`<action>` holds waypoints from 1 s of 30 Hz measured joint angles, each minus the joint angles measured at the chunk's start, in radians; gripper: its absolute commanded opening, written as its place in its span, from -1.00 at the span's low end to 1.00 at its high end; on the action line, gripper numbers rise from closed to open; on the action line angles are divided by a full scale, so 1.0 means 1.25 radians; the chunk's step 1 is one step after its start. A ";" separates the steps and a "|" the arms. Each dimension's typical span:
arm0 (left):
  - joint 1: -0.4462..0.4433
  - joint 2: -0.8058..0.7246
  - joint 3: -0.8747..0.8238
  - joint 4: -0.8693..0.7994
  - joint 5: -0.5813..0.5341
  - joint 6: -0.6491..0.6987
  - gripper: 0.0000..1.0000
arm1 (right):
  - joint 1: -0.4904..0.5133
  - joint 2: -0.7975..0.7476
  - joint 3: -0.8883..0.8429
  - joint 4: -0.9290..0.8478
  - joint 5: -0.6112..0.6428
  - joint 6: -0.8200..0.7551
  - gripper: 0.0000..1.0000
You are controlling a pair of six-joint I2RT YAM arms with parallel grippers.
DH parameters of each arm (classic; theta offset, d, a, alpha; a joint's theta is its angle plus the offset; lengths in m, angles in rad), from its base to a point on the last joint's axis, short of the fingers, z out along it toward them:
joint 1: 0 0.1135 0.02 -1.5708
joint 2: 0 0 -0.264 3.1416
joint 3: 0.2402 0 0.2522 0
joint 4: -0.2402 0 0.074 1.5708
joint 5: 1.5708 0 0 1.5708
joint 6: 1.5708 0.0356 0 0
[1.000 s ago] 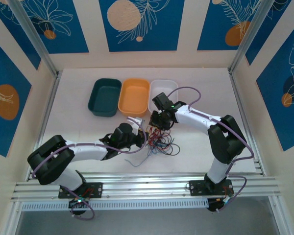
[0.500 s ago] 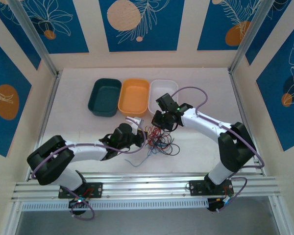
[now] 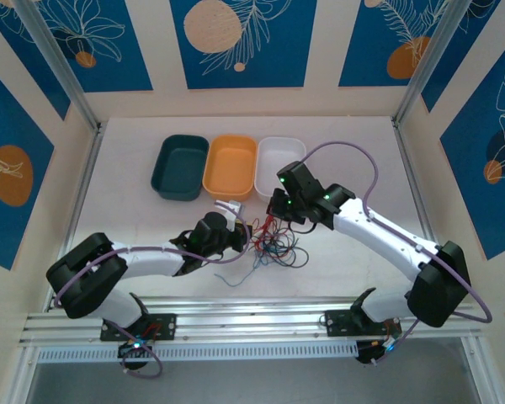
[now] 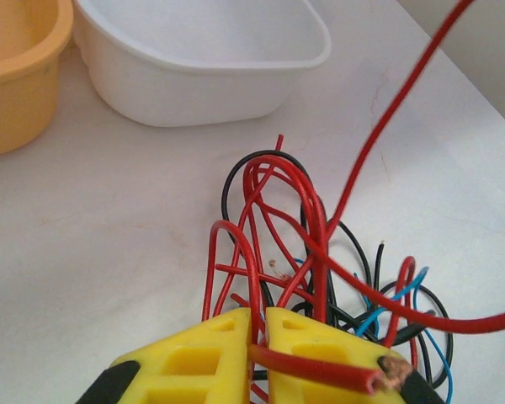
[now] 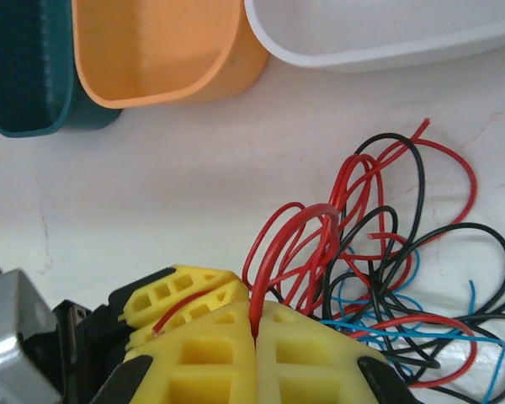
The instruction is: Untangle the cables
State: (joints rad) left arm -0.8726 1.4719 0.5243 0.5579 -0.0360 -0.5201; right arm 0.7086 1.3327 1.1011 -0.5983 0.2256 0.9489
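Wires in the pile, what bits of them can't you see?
- Top view: cables too small to trace which strand crosses which.
- Left wrist view: long red strand runs off the top edge; left tool covers the pile's near part.
- Right wrist view: right tool hides its red loop's held end.

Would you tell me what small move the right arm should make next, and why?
Probably draw the right gripper slowly up and away from the left gripper. It is shut on a red loop, the left on a red strand, both running into the tangle of cables, so a gentle pull may tease one free.
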 measured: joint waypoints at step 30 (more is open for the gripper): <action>0.006 0.003 0.000 0.021 -0.013 -0.038 -0.67 | 0.036 -0.175 0.061 -0.139 0.096 -0.175 -1.00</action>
State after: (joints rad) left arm -0.8650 1.4757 0.5247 0.5846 -0.0521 -0.5678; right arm 0.7536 1.1141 1.1778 -0.7719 0.3450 0.7296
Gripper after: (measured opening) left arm 0.153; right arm 0.049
